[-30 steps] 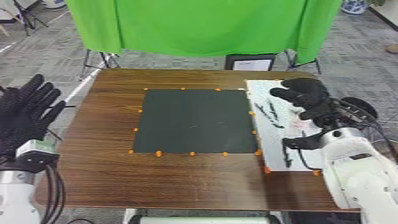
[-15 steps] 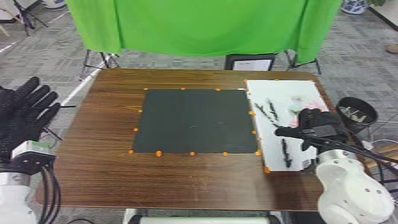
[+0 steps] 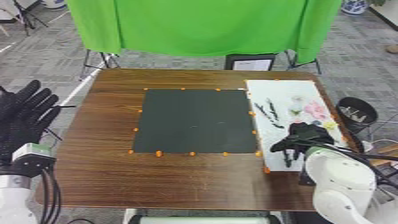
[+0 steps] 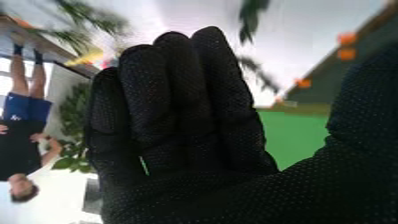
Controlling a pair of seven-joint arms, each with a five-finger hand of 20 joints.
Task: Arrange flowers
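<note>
On the worktop [image 3: 178,182], the dark mat [image 3: 194,122] looks like the place to fill, and from here the job seems barely begun: to the mat's right, the white sheet [image 3: 266,90] bears the dark stems [image 3: 269,115], pink flowers [image 3: 314,110] and yellow bloom [image 3: 330,124], all apparently left to arrange. Beyond the mat hangs the green cloth [image 3: 204,25]; well to its left is the left hand [image 3: 19,117], fingers spread, while right of it the right hand [image 3: 305,137], closed with curled fingers, partly hides the stems, the black bin [image 3: 357,101] farther right.
</note>
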